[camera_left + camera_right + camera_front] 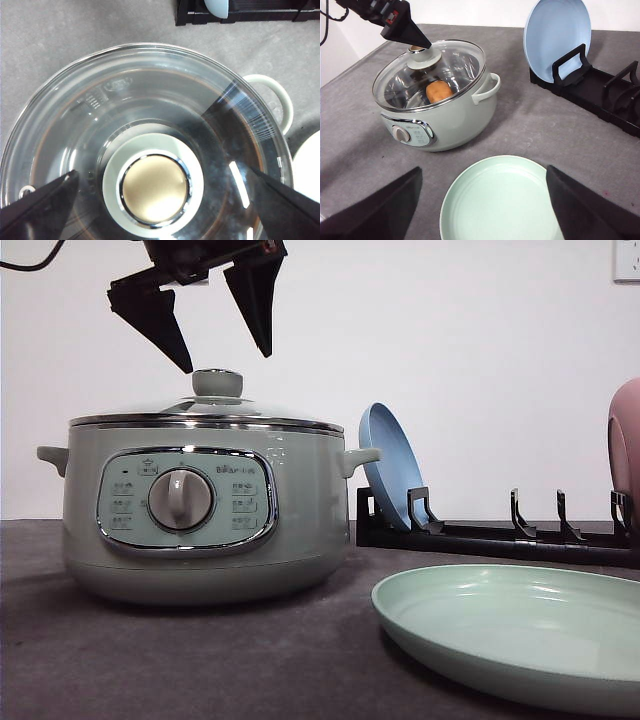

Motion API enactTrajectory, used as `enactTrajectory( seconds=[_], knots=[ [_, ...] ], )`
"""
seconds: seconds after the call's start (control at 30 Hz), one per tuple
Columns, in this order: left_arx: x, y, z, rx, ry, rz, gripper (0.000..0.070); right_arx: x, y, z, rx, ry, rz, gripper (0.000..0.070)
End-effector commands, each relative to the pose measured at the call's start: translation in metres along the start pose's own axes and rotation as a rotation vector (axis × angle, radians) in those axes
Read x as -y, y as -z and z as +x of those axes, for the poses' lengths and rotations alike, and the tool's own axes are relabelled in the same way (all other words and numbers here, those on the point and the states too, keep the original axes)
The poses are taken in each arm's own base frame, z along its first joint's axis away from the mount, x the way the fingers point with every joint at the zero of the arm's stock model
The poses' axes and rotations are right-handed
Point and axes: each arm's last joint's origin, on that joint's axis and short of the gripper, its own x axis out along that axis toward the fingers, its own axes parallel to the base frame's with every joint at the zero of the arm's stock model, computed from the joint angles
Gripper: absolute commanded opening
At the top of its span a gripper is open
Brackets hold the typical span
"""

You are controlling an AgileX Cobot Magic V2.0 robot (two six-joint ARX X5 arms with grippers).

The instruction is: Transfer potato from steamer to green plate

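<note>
Orange-brown and oval, the smooth potato point(439, 91) lies inside the large round sage-green electric steamer point(200, 520), seen through its glass lid point(432, 75), which is on and closed. So nothing of the transfer looks done: the lid has to come off, the potato has to be lifted out, and it has to be set on the wide, shallow pale mint-green plate point(520, 635), which sits bare on the grey worktop point(530, 125) near the steamer, at about four o'clock from it in the front view.

Over the lid hangs the left tool point(222, 335), its black fingers spread wide to either side of the pale green lid knob point(217, 382), with nothing between them. In the front view the tips are just above the knob and not touching it; the left wrist view looks straight down on the knob's brassy cap point(155, 187), centred between the two fingers. My judgement is that lid removal is the step in hand, with the grasp not yet made.

Right tool point(485, 200): fingers wide apart, empty, held above the green plate.

A round blue plate point(557, 37) stands upright in a black dish rack point(600, 92), at roughly two o'clock from the steamer in the right wrist view.
</note>
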Motion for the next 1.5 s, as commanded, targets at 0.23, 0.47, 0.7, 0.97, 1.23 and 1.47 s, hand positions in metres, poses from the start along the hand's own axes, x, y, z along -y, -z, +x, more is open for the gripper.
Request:
enactTrajectory(
  seconds=[0.23, 0.47, 0.7, 0.97, 1.23, 1.47],
  knots=[
    [0.002, -0.006, 0.015, -0.017, -0.002, 0.016, 0.0665, -0.001, -0.002, 0.000, 0.010, -0.002, 0.008, 0.0496],
    [0.001, -0.004, 0.020, -0.046, -0.003, 0.015, 0.0543, -0.001, -0.002, 0.000, 0.010, -0.002, 0.007, 0.0496],
    [0.001, -0.004, 0.026, -0.062, -0.003, 0.011, 0.0505, -0.001, -0.002, 0.000, 0.010, -0.001, 0.008, 0.0496],
    [0.001, -0.004, 0.028, -0.062, -0.003, 0.012, 0.0459, -0.001, -0.002, 0.000, 0.010, 0.000, 0.008, 0.0496],
    [0.001, -0.004, 0.028, -0.066, -0.003, 0.013, 0.0203, 0.000, -0.002, 0.000, 0.012, 0.018, 0.008, 0.0496],
    [0.001, -0.005, 0.028, -0.059, -0.003, 0.013, 0.0000, 0.000, -0.002, 0.000, 0.012, 0.018, 0.008, 0.0496]
  ],
)
